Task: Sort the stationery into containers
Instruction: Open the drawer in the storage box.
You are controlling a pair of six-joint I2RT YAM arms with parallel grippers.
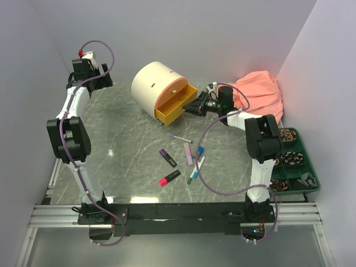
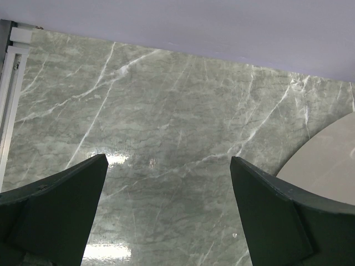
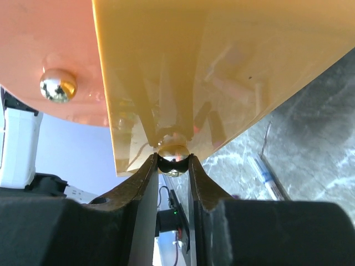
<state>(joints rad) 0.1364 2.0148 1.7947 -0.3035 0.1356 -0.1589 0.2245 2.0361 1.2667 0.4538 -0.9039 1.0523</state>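
The cream drum cabinet (image 1: 153, 83) stands at the back of the table, and its yellow drawer (image 1: 173, 107) is pulled out. My right gripper (image 1: 190, 105) is shut on that drawer's shiny knob (image 3: 173, 157), one finger on each side. The peach-orange drawer (image 3: 44, 44) with its own knob (image 3: 57, 84) sits above it. Loose stationery lies on the marble: a purple highlighter (image 1: 167, 157), a pink-black highlighter (image 1: 169, 178), a lilac marker (image 1: 188, 153), a thin white pen (image 1: 180, 138), a blue-capped pen and a green-capped pen. My left gripper (image 2: 169, 166) hangs open and empty over bare marble at the far left.
A dark green compartment tray (image 1: 295, 161) with small items sits at the right edge. A salmon-pink cloth (image 1: 258, 92) is bunched at the back right. White walls close in the table on three sides. The cabinet's cream side (image 2: 327, 160) shows at the right of the left wrist view.
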